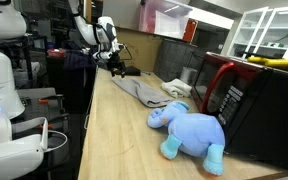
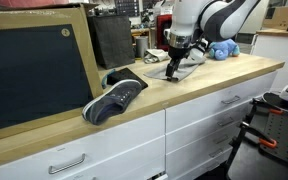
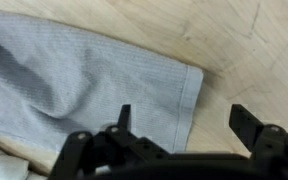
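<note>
robot hand (image 3: 181, 118) hovers empty, fingers spread wide, pointed down at a slight tilt so the hem of the grey cloth (image 3: 74, 80), slack on the counter (image 3: 244, 50), sits btwn them; blue plush elephant (image 1: 189, 130) well beyond the hand.

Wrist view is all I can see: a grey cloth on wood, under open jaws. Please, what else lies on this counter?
Observer: A blue plush lies at the end of the cloth farthest from the gripper.
Operator: And on the gripper's other side?
Observer: A dark shoe sits near the front edge of the counter, apart from the cloth.
Operator: Is anything tall close by?
Observer: A red and black microwave stands right beside the plush.
</note>
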Robot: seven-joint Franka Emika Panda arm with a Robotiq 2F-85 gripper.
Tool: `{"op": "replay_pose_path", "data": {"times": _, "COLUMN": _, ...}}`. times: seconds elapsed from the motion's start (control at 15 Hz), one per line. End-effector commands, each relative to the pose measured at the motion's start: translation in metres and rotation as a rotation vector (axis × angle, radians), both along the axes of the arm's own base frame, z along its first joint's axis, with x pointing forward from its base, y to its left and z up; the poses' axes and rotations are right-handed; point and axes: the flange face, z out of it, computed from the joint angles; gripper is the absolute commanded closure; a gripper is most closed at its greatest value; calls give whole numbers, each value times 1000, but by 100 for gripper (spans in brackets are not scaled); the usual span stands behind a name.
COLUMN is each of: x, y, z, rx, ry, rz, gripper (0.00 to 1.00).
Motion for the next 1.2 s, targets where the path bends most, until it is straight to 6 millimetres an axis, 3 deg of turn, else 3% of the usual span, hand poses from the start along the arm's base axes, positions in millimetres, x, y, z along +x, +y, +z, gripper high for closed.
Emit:
{"op": "replay_pose_path", "data": {"times": 0.0, "x": 25, "y": -13, "z": -9, "rx": -36, "ry": -39, "rz": -20, "gripper": 0}}
{"op": "replay_pose_path", "data": {"times": 0.33, "x": 30, "y": -40, "z": -38, "rx": -72, "ry": -14, "rz": -54, "gripper": 0}}
{"op": "replay_pose_path", "data": {"times": 0.4, "x": 29, "y": -41, "z": -45, "rx": -68, "ry": -3, "rz": -54, "gripper": 25}}
{"op": "replay_pose_path", "data": {"times": 0.53, "x": 26, "y": -48, "z": -49, "rx": -75, "ry": -1, "rz": -52, "gripper": 32}}
{"op": "replay_pose_path", "data": {"times": 0.67, "x": 29, "y": -56, "z": -37, "rx": -77, "ry": -24, "rz": -58, "gripper": 48}}
{"op": "replay_pose_path", "data": {"times": 0.73, "x": 28, "y": -59, "z": -43, "rx": -76, "ry": -16, "rz": -61, "gripper": 57}}
{"op": "replay_pose_path", "data": {"times": 0.8, "x": 31, "y": -62, "z": -27, "rx": -64, "ry": -47, "rz": -67, "gripper": 63}}
{"op": "replay_pose_path", "data": {"times": 0.93, "x": 31, "y": -65, "z": -26, "rx": -40, "ry": -41, "rz": -78, "gripper": 79}}
{"op": "replay_pose_path", "data": {"times": 1.13, "x": 31, "y": -65, "z": -4, "rx": -15, "ry": -65, "rz": -86, "gripper": 99}}
